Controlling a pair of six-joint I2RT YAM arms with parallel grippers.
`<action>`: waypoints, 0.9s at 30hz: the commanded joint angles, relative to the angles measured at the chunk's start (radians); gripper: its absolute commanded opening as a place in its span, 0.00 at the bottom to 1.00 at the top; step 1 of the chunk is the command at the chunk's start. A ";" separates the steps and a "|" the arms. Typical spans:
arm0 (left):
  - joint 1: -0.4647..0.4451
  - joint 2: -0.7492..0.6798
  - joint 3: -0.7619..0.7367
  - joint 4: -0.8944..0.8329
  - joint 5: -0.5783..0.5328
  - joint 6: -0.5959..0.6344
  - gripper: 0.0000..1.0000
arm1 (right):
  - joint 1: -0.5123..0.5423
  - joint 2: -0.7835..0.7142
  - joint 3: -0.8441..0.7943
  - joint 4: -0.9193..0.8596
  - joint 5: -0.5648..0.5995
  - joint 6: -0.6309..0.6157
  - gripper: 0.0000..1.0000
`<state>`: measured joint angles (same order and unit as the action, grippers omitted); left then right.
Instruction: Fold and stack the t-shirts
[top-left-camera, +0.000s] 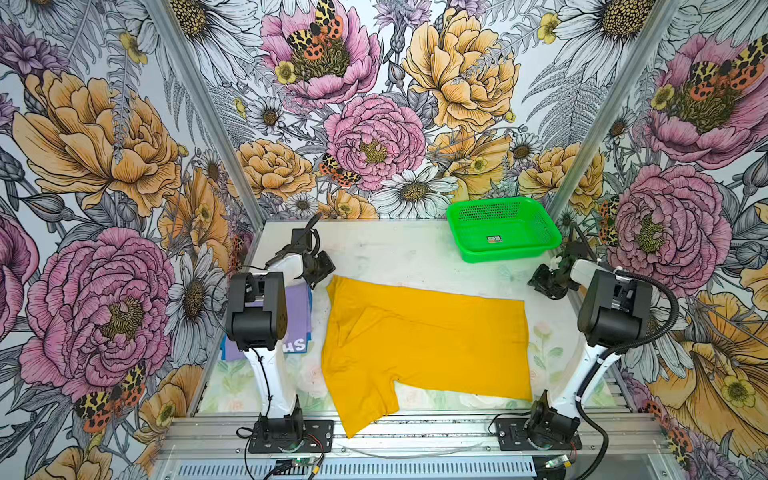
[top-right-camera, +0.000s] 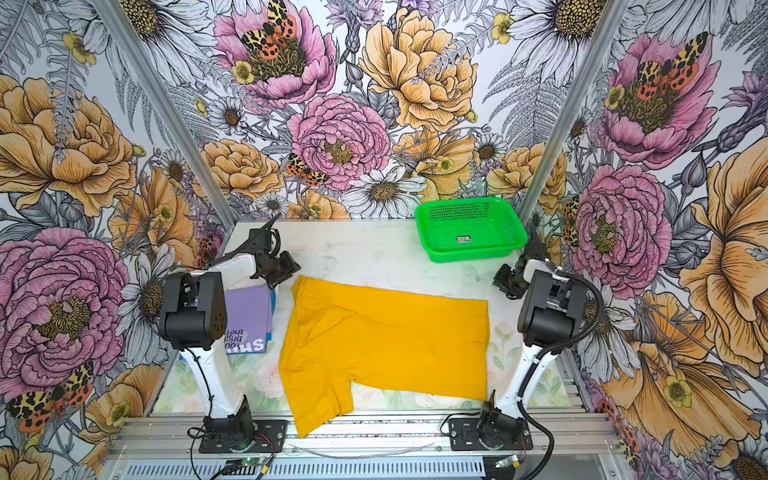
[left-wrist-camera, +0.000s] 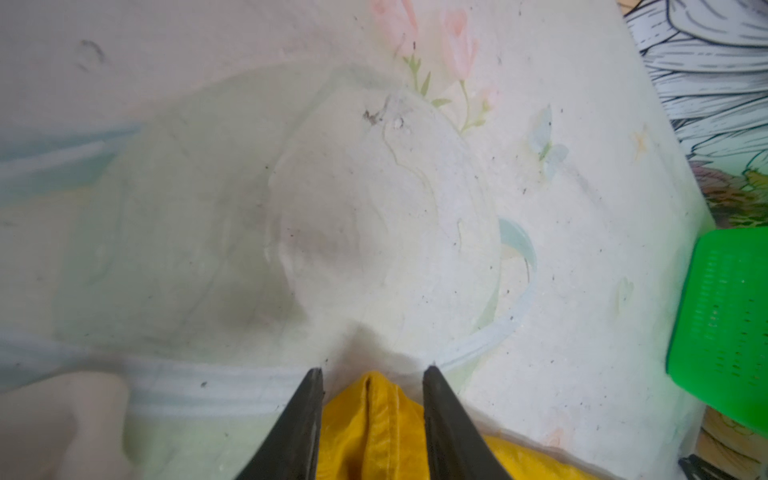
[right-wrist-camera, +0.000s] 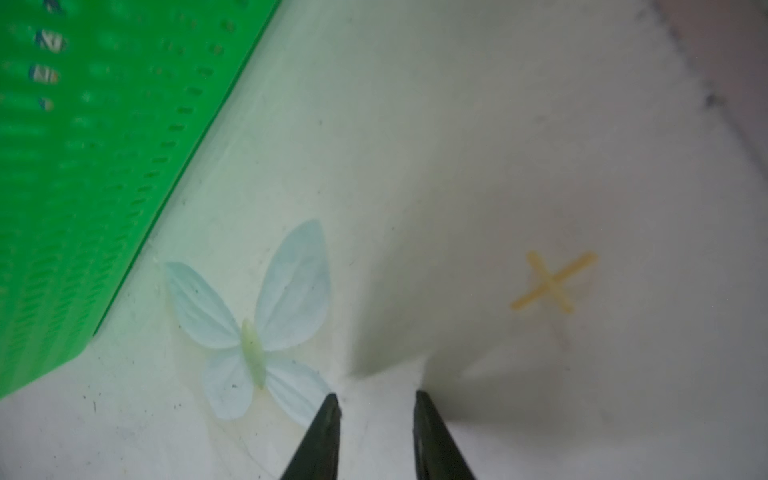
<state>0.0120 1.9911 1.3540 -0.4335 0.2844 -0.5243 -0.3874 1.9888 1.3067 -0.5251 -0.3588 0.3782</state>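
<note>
A mustard-yellow t-shirt (top-left-camera: 424, 345) (top-right-camera: 386, 340) lies spread across the middle of the table, one sleeve folded in and another hanging over the front edge. My left gripper (top-left-camera: 322, 270) (top-right-camera: 286, 268) sits at the shirt's far left corner. In the left wrist view its jaws (left-wrist-camera: 374, 369) stand apart, with a ridge of the yellow cloth (left-wrist-camera: 374, 424) lying between them. My right gripper (top-left-camera: 540, 282) (right-wrist-camera: 376, 395) is open over bare table past the shirt's far right corner. A folded lavender t-shirt (top-left-camera: 297, 309) (top-right-camera: 249, 311) with printed text lies under the left arm, a blue edge (top-right-camera: 273, 303) showing beneath it.
A green mesh basket (top-left-camera: 511, 253) (top-right-camera: 473, 253) (left-wrist-camera: 723, 324) (right-wrist-camera: 83, 187) stands at the table's back right, close to my right gripper. Flowered walls close in the table on three sides. The arm bases are bolted to the front rail.
</note>
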 joint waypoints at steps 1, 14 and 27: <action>0.002 -0.015 0.012 0.019 0.042 0.011 0.60 | 0.028 -0.055 -0.084 -0.037 -0.017 -0.025 0.44; -0.038 -0.044 -0.003 -0.002 0.039 0.023 0.68 | 0.062 -0.200 -0.222 -0.087 0.080 -0.041 0.48; -0.081 -0.060 -0.041 -0.021 0.015 0.045 0.63 | 0.057 -0.095 -0.039 -0.071 0.265 0.022 0.00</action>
<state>-0.0666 1.9705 1.3247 -0.4515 0.3077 -0.5125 -0.3202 1.8629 1.1885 -0.6277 -0.1909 0.3611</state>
